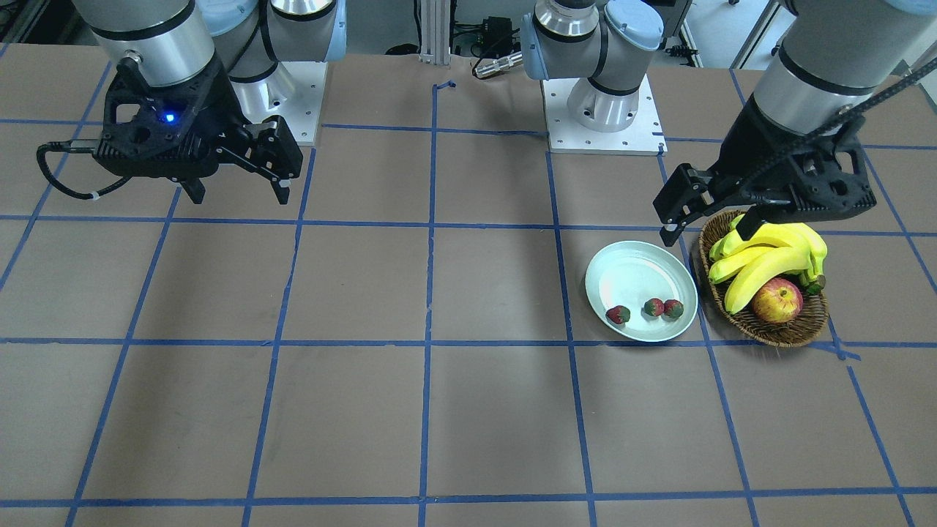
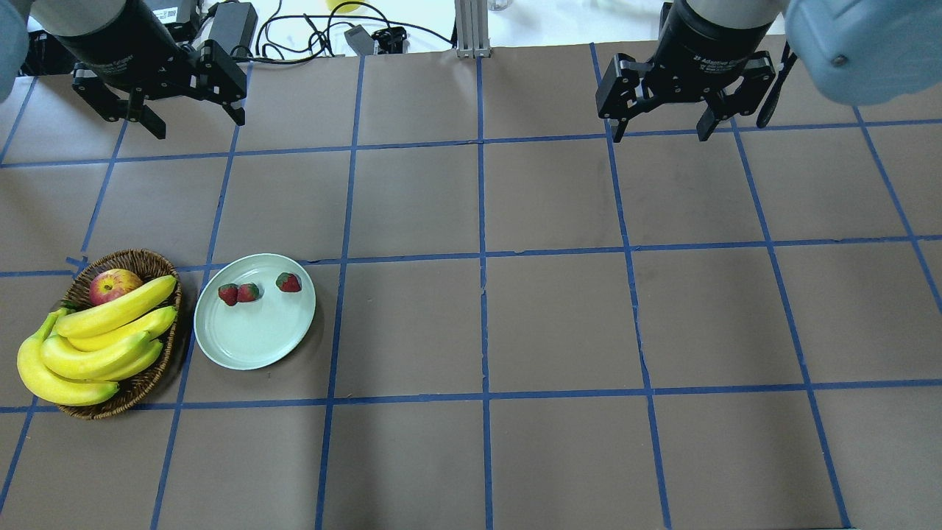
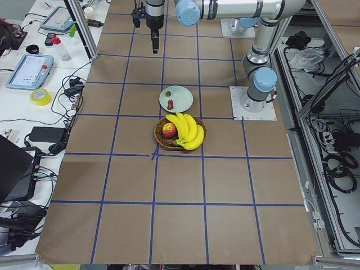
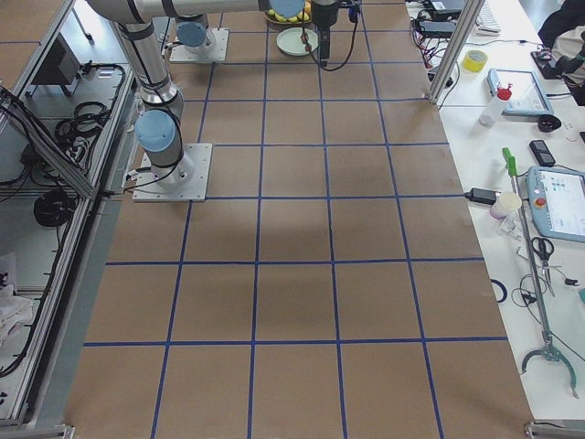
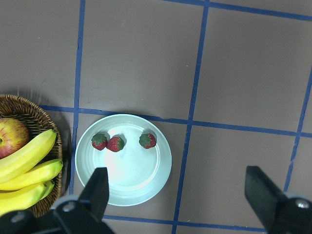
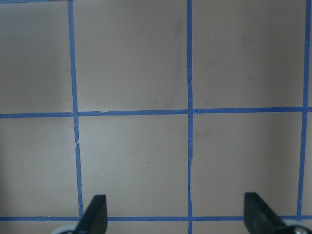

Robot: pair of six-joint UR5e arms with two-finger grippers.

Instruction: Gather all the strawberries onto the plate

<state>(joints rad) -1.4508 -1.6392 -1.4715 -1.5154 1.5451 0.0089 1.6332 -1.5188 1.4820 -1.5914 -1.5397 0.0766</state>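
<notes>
Overhead, the left end effector [image 2: 199, 126] hangs at the far left of the counter [image 2: 552, 316], its fingers spread wide apart with nothing between them. Nearer the robot on that side sits a wicker basket [image 2: 132, 258] holding a bunch of bananas [image 2: 103, 331] and an apple [image 2: 114, 285]. The top banana covers part of the apple, and the bunch spills over the basket's rim. Just beside the basket, not quite touching it, lies the pale green plate [image 2: 254, 331]. All three strawberries are on it, in the half away from the robot: one strawberry [image 2: 228, 294] pressed against a second [image 2: 248, 292], and a third [image 2: 288, 282] a little apart to their right. In the front-facing view the left end effector hides part of the basket's far rim. The left wrist view cuts the basket off at its edge. From the camera at the robot's right, plate and basket are tiny at the top edge and the berries cannot be made out. Far to the right, the right end effector [image 2: 659, 135] hovers over bare counter, fingers likewise held apart and empty.
</notes>
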